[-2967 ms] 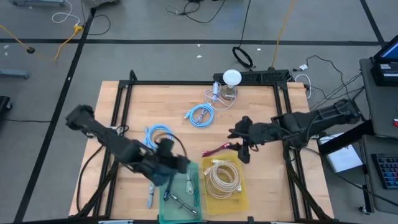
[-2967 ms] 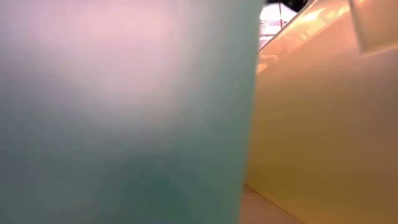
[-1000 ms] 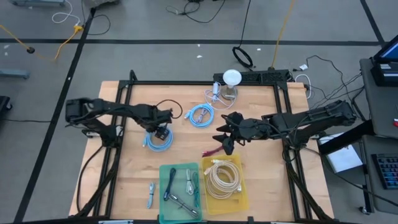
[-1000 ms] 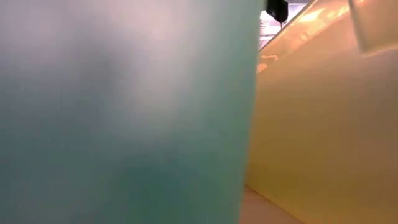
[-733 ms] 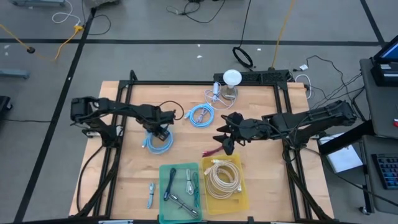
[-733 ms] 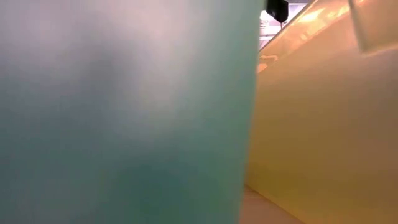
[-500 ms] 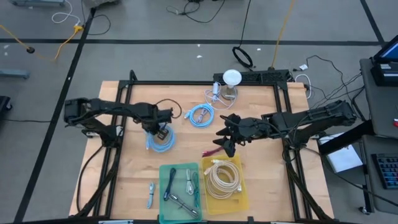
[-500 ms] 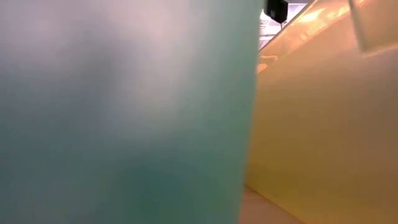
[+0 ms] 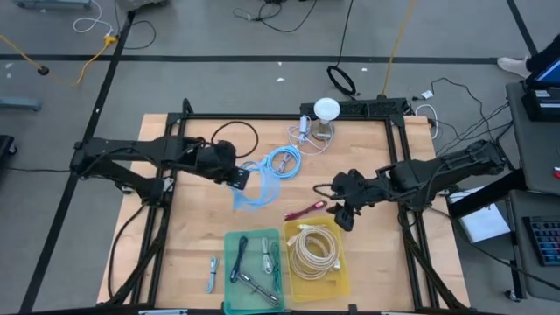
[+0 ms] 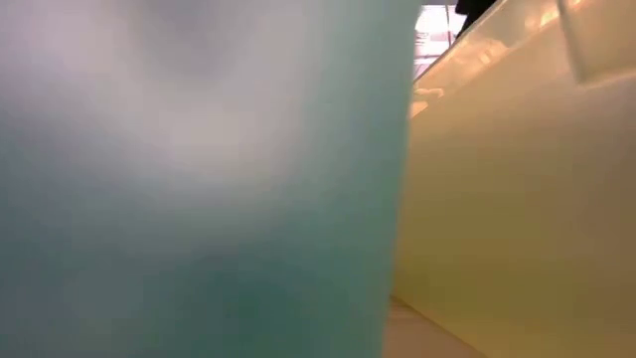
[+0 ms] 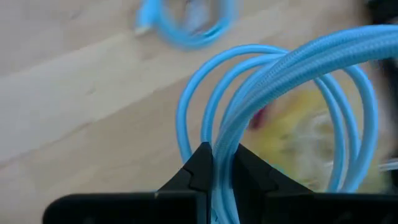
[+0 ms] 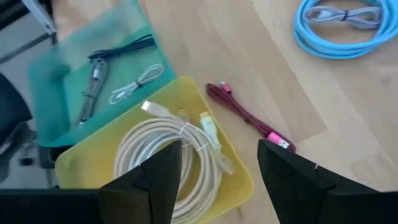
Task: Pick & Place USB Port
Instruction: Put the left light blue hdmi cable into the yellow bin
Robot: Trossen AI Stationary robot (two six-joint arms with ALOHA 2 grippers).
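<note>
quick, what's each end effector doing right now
Left end effector: closed on the blue cable coil, lifted off the table.
Right end effector: open, holding nothing, above the yellow tray and the red cable.

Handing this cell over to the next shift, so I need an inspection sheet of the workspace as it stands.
Surface: wooden table, partly bare.
Job's things: blue cable lifted in a loop; second blue coil and red cable lying on the wood.
Clutter: yellow tray holding a white coil; green tray holding small cables; white lamp.
Grippers: left gripper shut on blue cable; right gripper open, empty.
Cables: several across the floor.
Surroundings: desk with a monitor and keyboard on the right; a person's foot at the top right edge.
</note>
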